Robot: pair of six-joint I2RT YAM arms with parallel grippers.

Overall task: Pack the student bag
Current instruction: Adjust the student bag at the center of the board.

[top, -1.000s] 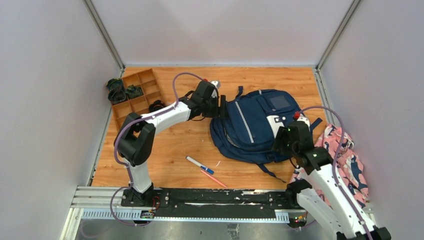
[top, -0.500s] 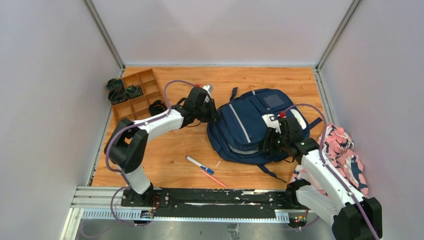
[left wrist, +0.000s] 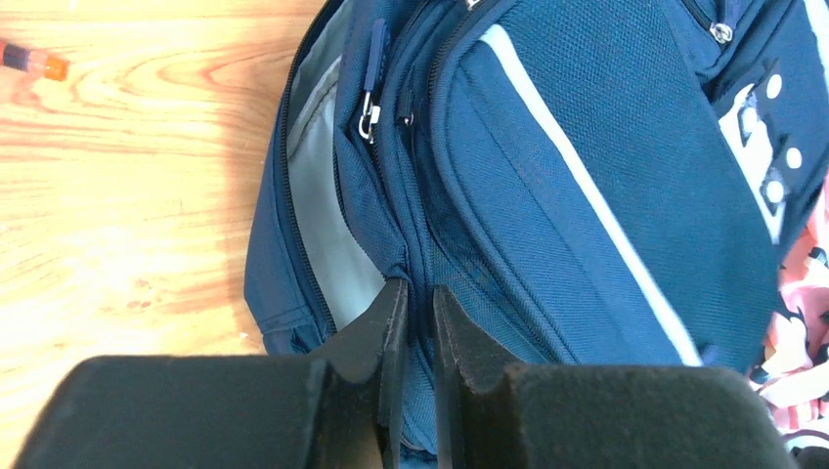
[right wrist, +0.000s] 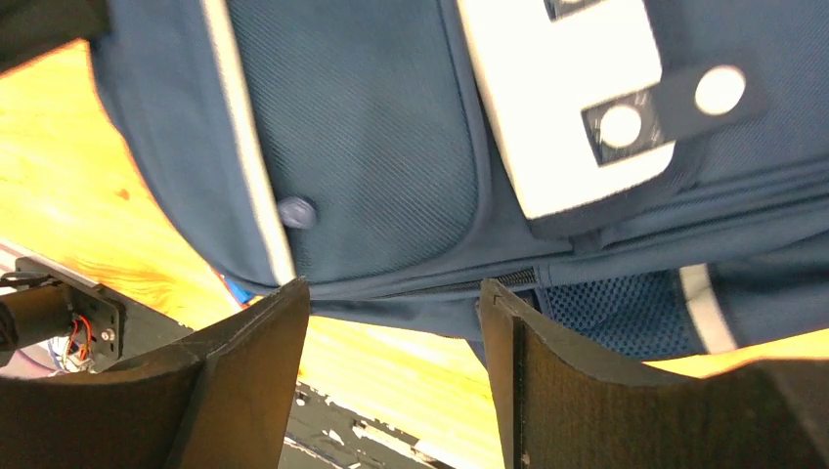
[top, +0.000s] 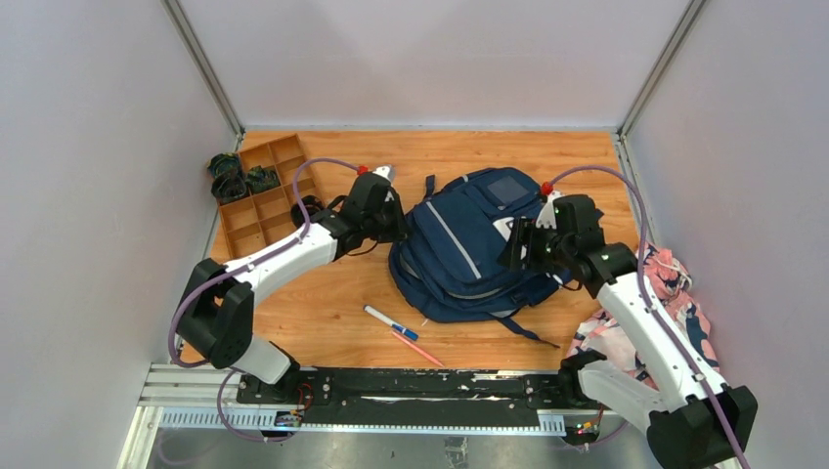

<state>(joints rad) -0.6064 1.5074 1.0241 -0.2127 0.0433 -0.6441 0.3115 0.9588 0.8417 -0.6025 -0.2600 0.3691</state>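
The student bag point(top: 469, 244), navy with grey stripes, lies flat in the middle of the wooden table. At its left edge my left gripper point(top: 396, 221) is shut on a fold of navy fabric beside the open zip. In the left wrist view the gripper point(left wrist: 413, 293) pinches that fold, with the bag point(left wrist: 587, 147) beyond it and pale grey lining point(left wrist: 323, 205) showing in the opening. My right gripper point(top: 515, 250) hovers open over the bag's right side. The right wrist view has that gripper point(right wrist: 391, 293) spread wide above the bag point(right wrist: 371, 147) near its white patch point(right wrist: 567, 117).
A blue-and-white marker point(top: 389, 321) and a red pen point(top: 418, 348) lie on the table in front of the bag. A brown divided tray point(top: 264, 191) with dark items sits at the back left. A pink-and-navy cloth bundle point(top: 675, 303) lies at the right edge.
My left gripper has shut on the bag's fabric and drawn the bag to the left. The right arm has swung back and left over the bag, its jaws staying open.
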